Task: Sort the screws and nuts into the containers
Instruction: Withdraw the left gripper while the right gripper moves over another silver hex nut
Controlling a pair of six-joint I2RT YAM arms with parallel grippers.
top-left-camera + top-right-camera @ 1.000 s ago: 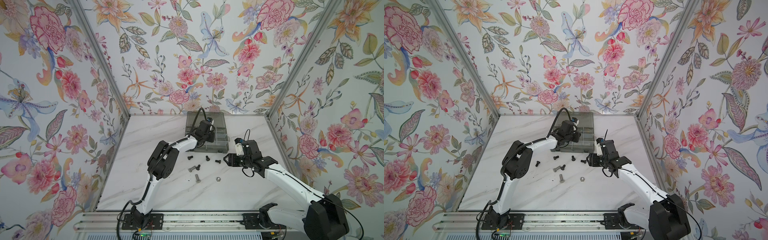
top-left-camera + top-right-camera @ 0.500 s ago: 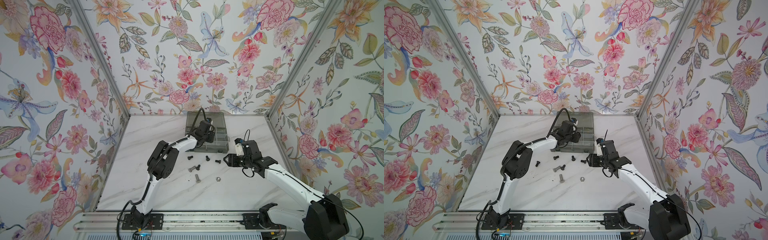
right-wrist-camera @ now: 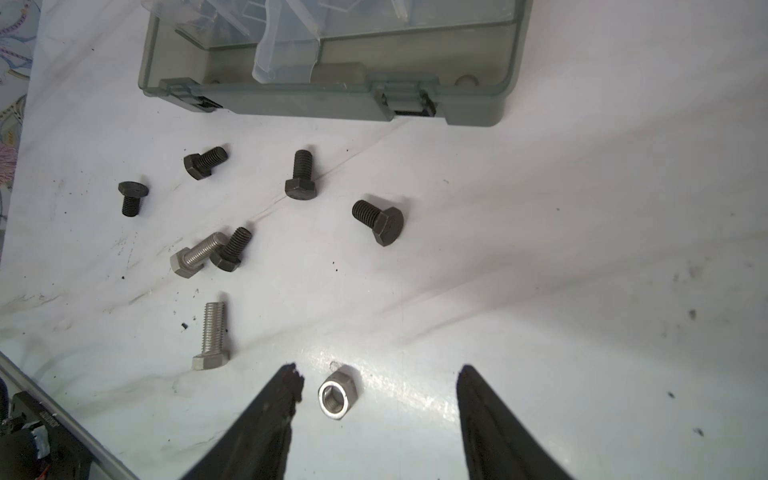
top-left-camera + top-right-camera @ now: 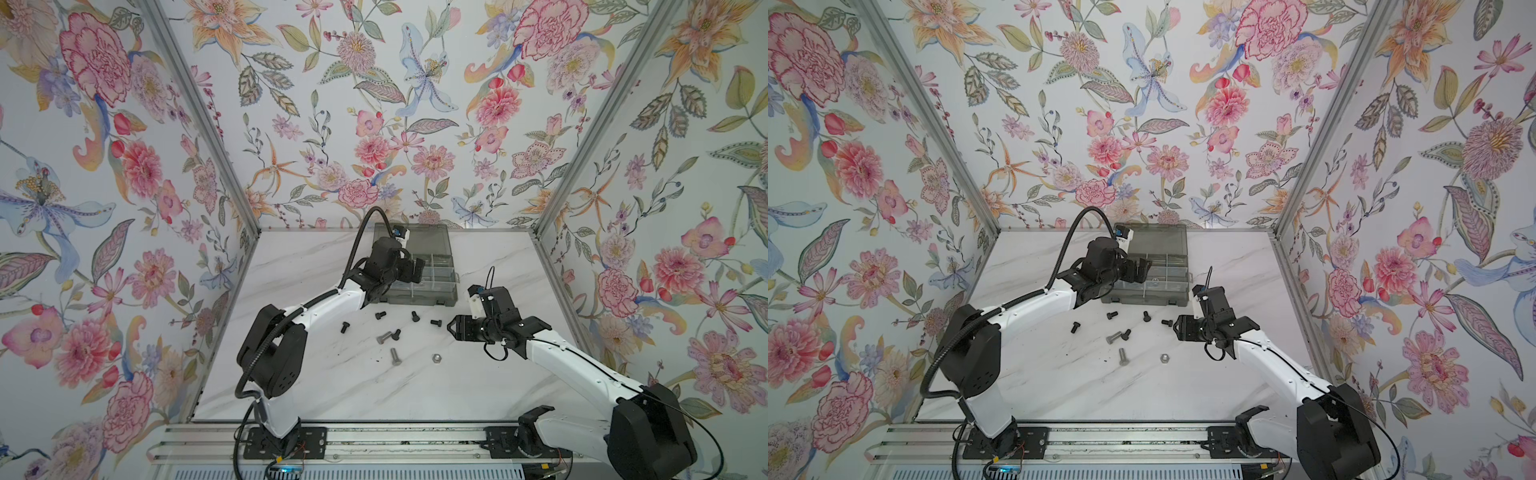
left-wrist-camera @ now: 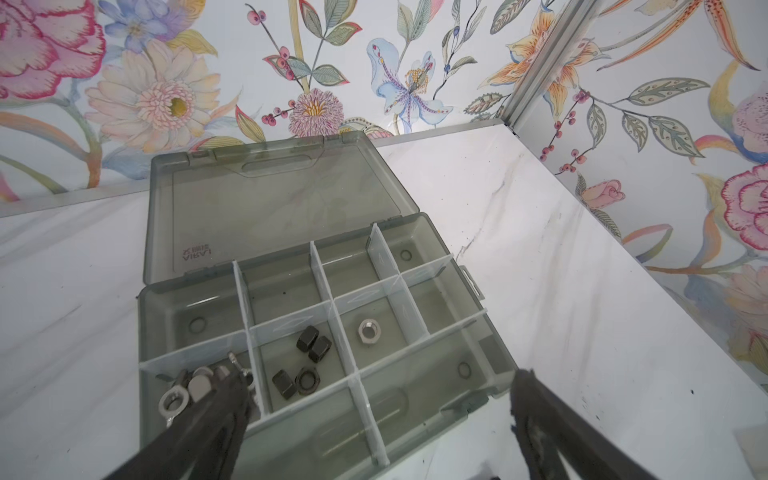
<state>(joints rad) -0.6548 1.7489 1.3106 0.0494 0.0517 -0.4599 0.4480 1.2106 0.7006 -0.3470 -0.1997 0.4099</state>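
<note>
The containers are the cells (image 5: 353, 266) of a smoky-grey organizer box (image 4: 440, 291) at the back of the marble table. My left gripper (image 5: 380, 384) hangs open over the box's near cells with nothing between its fingers. Black nuts (image 5: 309, 359) share one cell, a silver nut (image 5: 369, 331) has its own, and silver wing nuts (image 5: 174, 401) lie beside one left finger. Black screws (image 3: 300, 174) and silver screws (image 3: 212, 332) are scattered in front of the box. My right gripper (image 3: 378, 370) is open above the table, and a loose silver nut (image 3: 338, 395) lies between its fingers.
The box's lid (image 5: 270, 199) lies open and flat toward the back wall. Its latches (image 3: 409, 99) face the scattered screws. Floral walls close in three sides. The arms' metal base rail (image 4: 395, 440) runs along the front edge.
My left gripper's jaws have gone from nearly shut to wide open over the box. The right arm has shifted slightly toward the front, and the loose screws have not moved.
</note>
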